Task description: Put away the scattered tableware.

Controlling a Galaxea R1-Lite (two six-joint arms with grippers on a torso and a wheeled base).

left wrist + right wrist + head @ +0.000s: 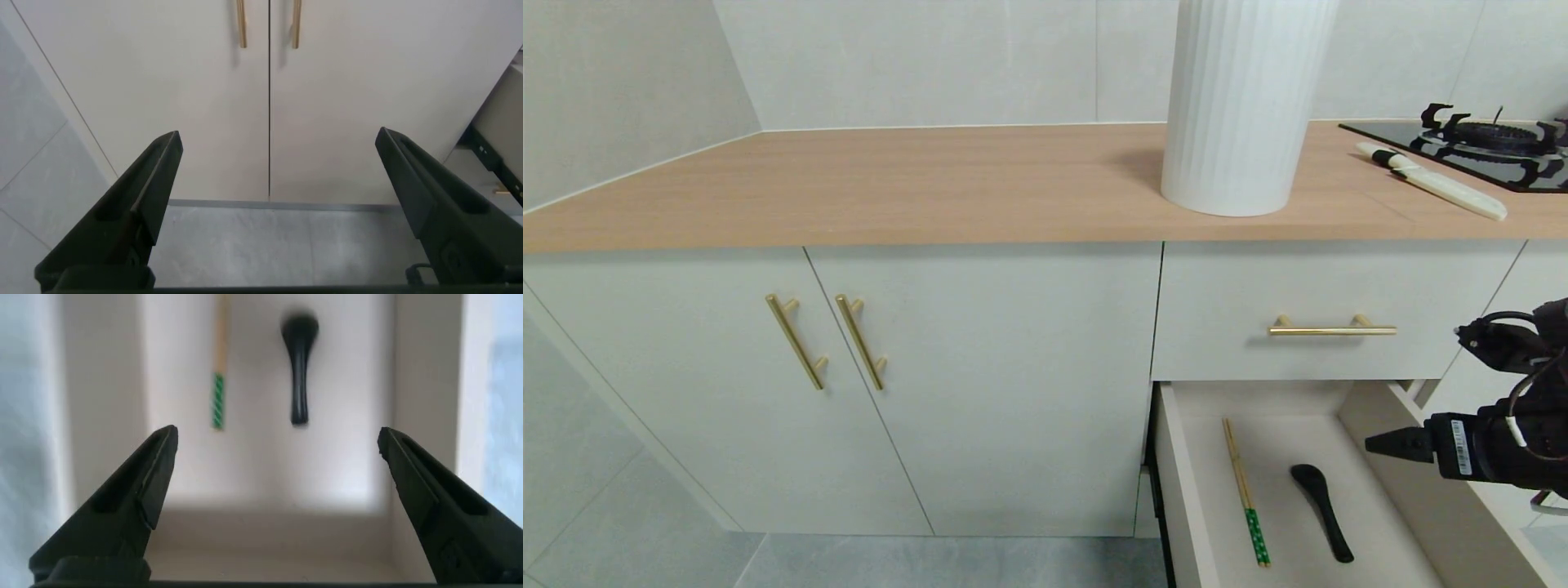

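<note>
The lower drawer (1181,482) stands pulled out at the right. On its floor lie a pair of wooden chopsticks with green ends (1245,492) and a black spoon (1322,500), side by side and apart. My right gripper (1417,390) hovers open and empty over the drawer's right wall. From its wrist I look past it (276,434) down onto the chopsticks (218,376) and the spoon (299,363). A pale knife (1429,181) lies on the wooden counter (890,184) at the right. My left gripper (277,137) is open and empty, facing the double cabinet doors (270,98).
A tall white ribbed vase (1241,106) stands on the counter above the drawers. A black gas hob (1486,143) sits at the far right beside the knife. The upper drawer (1331,330) is closed. Grey tiled floor (645,539) lies below left.
</note>
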